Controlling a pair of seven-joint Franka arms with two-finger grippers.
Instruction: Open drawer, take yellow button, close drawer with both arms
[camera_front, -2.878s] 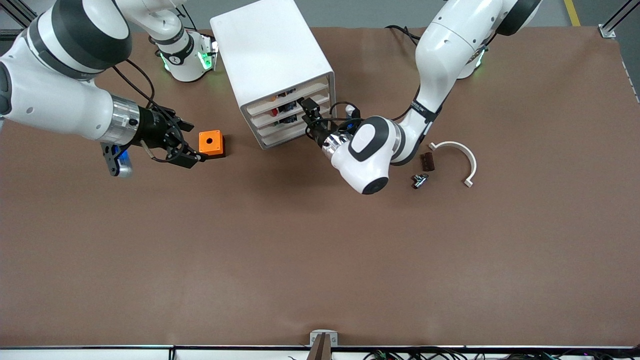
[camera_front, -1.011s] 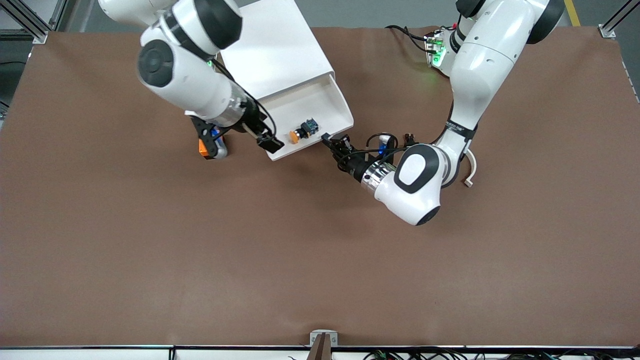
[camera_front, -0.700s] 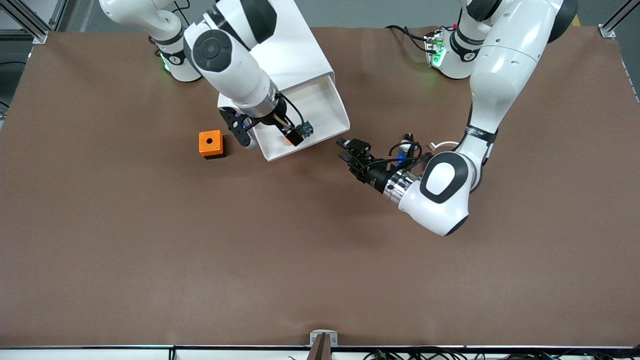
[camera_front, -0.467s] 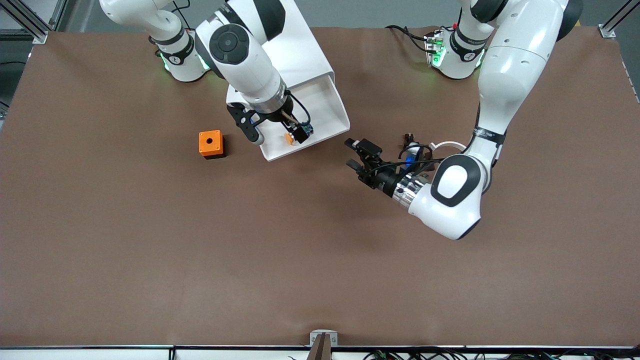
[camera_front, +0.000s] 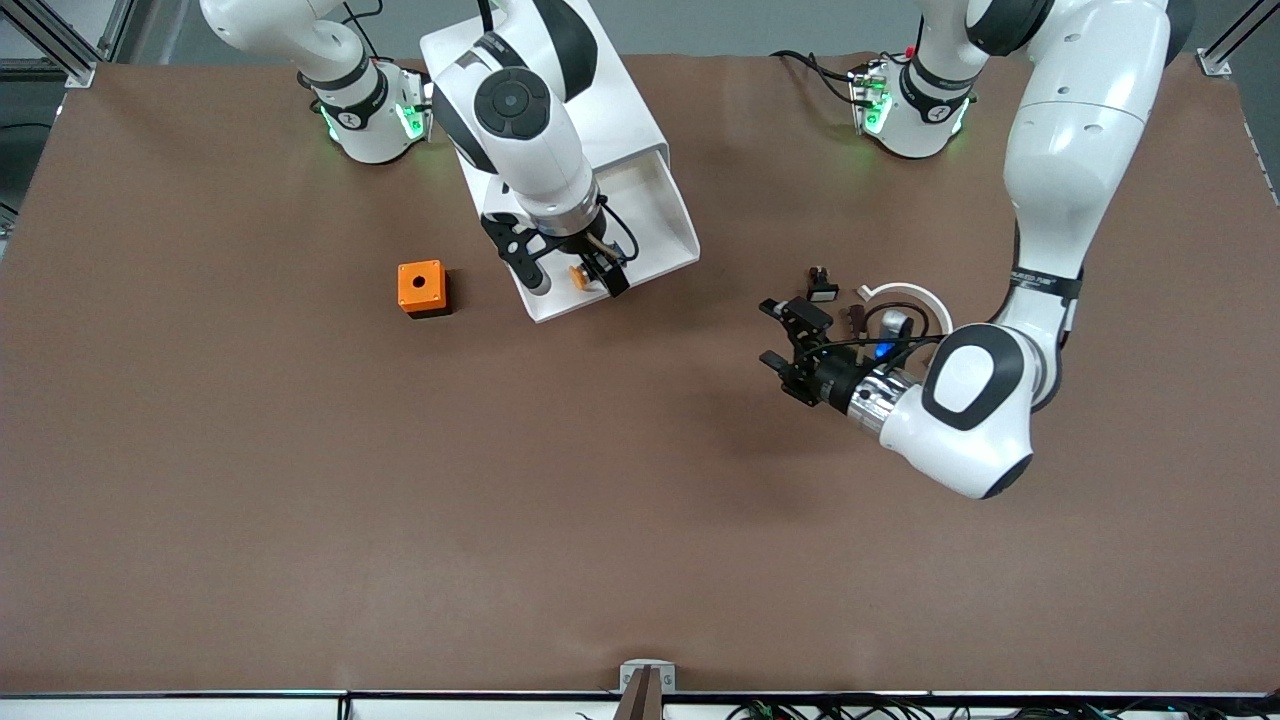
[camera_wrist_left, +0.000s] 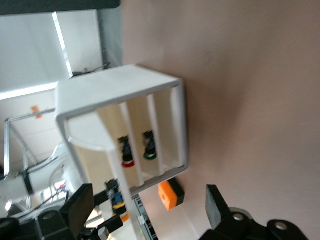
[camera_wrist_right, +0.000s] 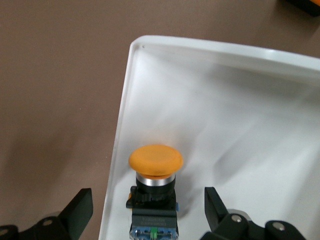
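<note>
1. Our right pincer (camera_front: 597, 268) hangs wide open and empty over the button (camera_wrist_right: 155, 176), one finger on each side.
2. The button lies in the pulled-out drawer (camera_front: 660, 215), close to its front wall, away from the table's robot edge.
3. Our left pincer (camera_front: 788, 345) waits spread and empty above bare table.
4. Risk: closing off-centre could pinch the round orange cap, tipping or squirting the button away.

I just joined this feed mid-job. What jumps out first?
The top drawer stands pulled out of the white cabinet, the orange-capped button lying in it. The right hand hangs open over that button. The left hand is open above bare table.
</note>
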